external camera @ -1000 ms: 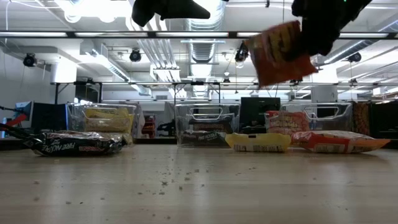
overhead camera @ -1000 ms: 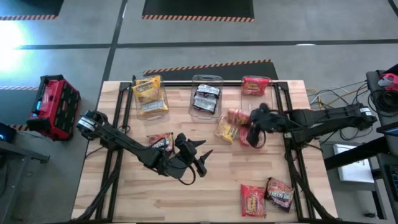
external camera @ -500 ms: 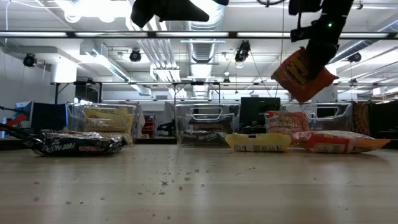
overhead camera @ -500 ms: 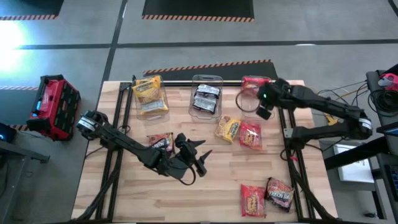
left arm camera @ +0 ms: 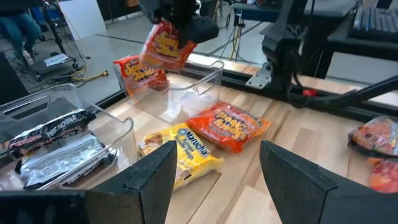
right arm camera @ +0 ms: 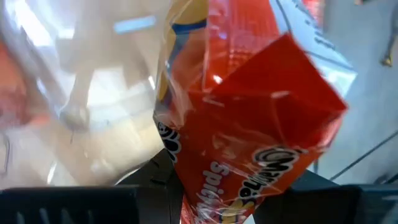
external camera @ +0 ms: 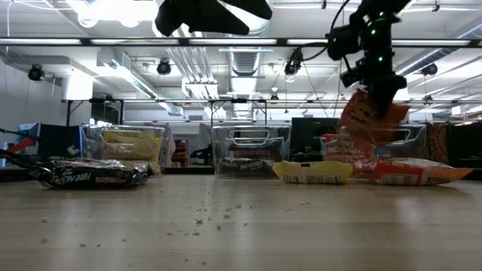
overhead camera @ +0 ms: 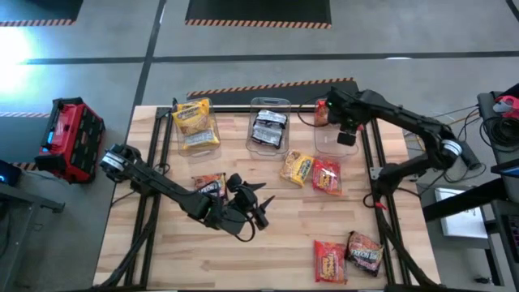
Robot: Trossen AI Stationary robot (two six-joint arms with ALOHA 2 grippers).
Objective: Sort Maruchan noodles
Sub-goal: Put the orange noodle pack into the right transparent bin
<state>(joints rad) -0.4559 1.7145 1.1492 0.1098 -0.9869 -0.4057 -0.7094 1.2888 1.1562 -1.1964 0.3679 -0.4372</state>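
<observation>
My right gripper (external camera: 376,89) is shut on a red Maruchan noodle packet (external camera: 366,117), held over the clear right bin (overhead camera: 326,143) at the table's far edge. Another red packet (left arm camera: 138,73) leans inside that bin. The left bin holds two yellow packets (overhead camera: 195,123) and the middle bin two dark ones (overhead camera: 268,128). A yellow packet (overhead camera: 297,168) and a red one (overhead camera: 327,177) lie flat on the table in front of the bins. My left gripper (overhead camera: 256,208) hovers open mid-table, touching nothing. My right gripper pinches the red packet by its upper end (right arm camera: 239,186) between its two fingers, which come from above and point steeply down. The packet hangs tilted below the fingers (external camera: 380,79), clear of the table, with its lower end at the bin's rim height.
A dark packet (overhead camera: 209,186) lies beside my left arm. A red packet (overhead camera: 330,261) and a dark one (overhead camera: 365,253) lie near the front right corner. A red toolbox (overhead camera: 73,138) stands off the table's left side.
My right gripper has swung from above the loose packets toward the table's far edge, tipping to point down, and now stands over the right bin. The red packet has gone along and hangs lower, just over the bin.
</observation>
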